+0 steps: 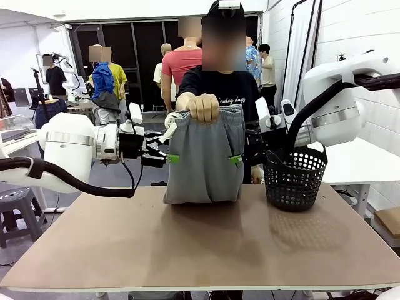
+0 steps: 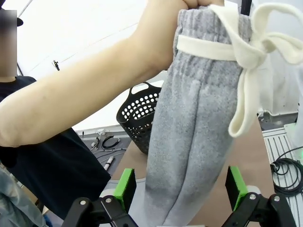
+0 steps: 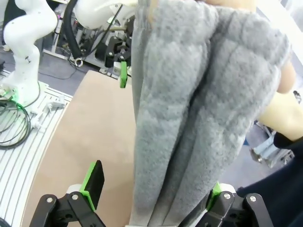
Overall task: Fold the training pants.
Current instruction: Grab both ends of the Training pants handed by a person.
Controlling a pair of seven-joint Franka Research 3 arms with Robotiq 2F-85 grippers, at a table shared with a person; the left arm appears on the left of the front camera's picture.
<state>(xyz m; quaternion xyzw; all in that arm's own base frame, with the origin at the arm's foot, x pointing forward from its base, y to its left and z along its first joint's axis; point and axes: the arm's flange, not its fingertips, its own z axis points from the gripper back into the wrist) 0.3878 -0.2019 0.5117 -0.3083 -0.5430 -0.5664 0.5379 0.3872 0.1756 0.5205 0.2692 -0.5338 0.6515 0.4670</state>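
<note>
Brown table (image 1: 187, 244), black basket (image 1: 294, 178) on it. I've got left gripper (image 2: 181, 189) and right gripper (image 3: 154, 187) both gaping around the training pants (image 1: 203, 156).

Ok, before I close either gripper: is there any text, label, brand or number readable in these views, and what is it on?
"nalog days": light script on the chest of the person's black T-shirt, front view; the start of it is hidden.
On the training pants: no label or print can be read in any view.
On the black basket: no marking can be read.
</note>
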